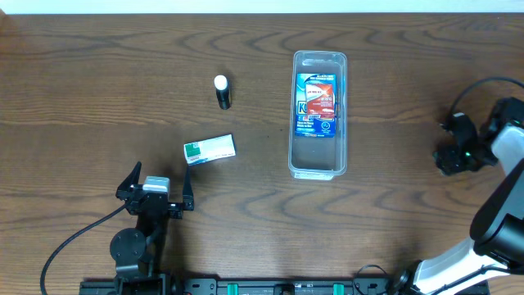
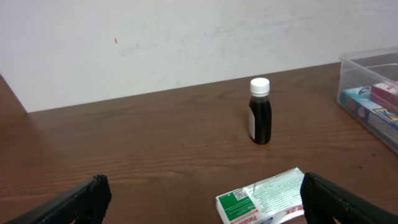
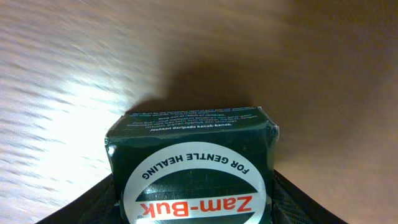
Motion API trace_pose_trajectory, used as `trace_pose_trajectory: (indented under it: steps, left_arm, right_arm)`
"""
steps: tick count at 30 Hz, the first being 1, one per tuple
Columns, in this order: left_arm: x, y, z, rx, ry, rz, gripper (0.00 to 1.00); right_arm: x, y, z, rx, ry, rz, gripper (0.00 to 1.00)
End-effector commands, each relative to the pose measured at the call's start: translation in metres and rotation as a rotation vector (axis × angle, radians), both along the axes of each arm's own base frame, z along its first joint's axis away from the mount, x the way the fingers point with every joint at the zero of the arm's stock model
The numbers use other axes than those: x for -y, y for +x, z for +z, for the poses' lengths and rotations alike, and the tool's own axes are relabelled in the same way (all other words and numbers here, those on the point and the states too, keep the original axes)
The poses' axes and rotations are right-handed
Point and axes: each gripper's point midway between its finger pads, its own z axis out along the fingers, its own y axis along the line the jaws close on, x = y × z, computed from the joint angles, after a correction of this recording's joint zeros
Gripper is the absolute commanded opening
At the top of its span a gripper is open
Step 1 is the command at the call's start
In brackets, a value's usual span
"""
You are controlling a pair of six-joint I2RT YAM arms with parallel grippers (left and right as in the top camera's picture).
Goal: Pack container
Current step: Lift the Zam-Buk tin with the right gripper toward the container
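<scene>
Dark brown wood-grain counter point(image 1: 98, 74) runs under everything and ends at a plain white wall point(image 2: 155, 37) in the left wrist view. Nearest, at the lower left of the overhead view, the left hand point(image 1: 162, 174) sits well above the counter with its two black fingers spread wide and nothing between them. Its arm is folded back toward the bottom edge and the hand is aimed up the frame, held level and still. Just beyond its fingertips lies a small white-and-green cardboard carton point(image 1: 210, 148), flat and apart from both fingers. At the right edge of the overhead view the right hand point(image 1: 455, 152) is well apart from the rest, its arm bent round from the lower right corner. Its own camera shows the jaws drawn in against both sides of a dark green Zam-Buk box point(image 3: 193, 149), so the box seems gripped, though I cannot tell whether it has left the counter. Farther up, centre right, the long clear plastic container point(image 1: 318, 162) lies lengthwise and open-topped, with a blue snack box point(image 1: 317, 105) flat in its far half and the near half free for more. Left of the container, a small dark bottle with a white cap point(image 1: 223, 92) stands upright, untouched.
</scene>
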Motion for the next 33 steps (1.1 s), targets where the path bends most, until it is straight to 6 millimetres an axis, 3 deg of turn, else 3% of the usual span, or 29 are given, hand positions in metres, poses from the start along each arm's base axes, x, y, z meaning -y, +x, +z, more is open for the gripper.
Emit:
trace_pose_trajectory:
  steps: [1, 4, 9, 17, 27, 33]
  left_arm:
    - [0.002, 0.0, -0.015, -0.042, -0.01, -0.013, 0.98]
    - [0.002, 0.0, -0.015, -0.042, -0.01, -0.013, 0.98]
    - [0.002, 0.0, -0.015, -0.042, -0.01, -0.013, 0.98]
    - [0.002, 0.0, -0.015, -0.042, -0.01, -0.013, 0.98]
    - [0.002, 0.0, -0.015, -0.042, -0.01, -0.013, 0.98]
    - [0.002, 0.0, -0.015, -0.042, -0.01, -0.013, 0.98]
  right_arm:
    - [-0.017, 0.021, 0.014, 0.045, -0.011, 0.047, 0.6]
    - [-0.028, 0.039, 0.024, 0.083, -0.01, 0.022, 0.59]
    - [-0.049, 0.076, 0.052, 0.172, 0.017, -0.099, 0.49]
    - [-0.092, 0.121, 0.107, 0.28, 0.085, -0.212, 0.52]
    - [-0.205, 0.172, 0.194, 0.461, 0.314, -0.231, 0.51]
    - [-0.271, 0.181, 0.213, 0.529, 0.404, -0.177, 0.54]
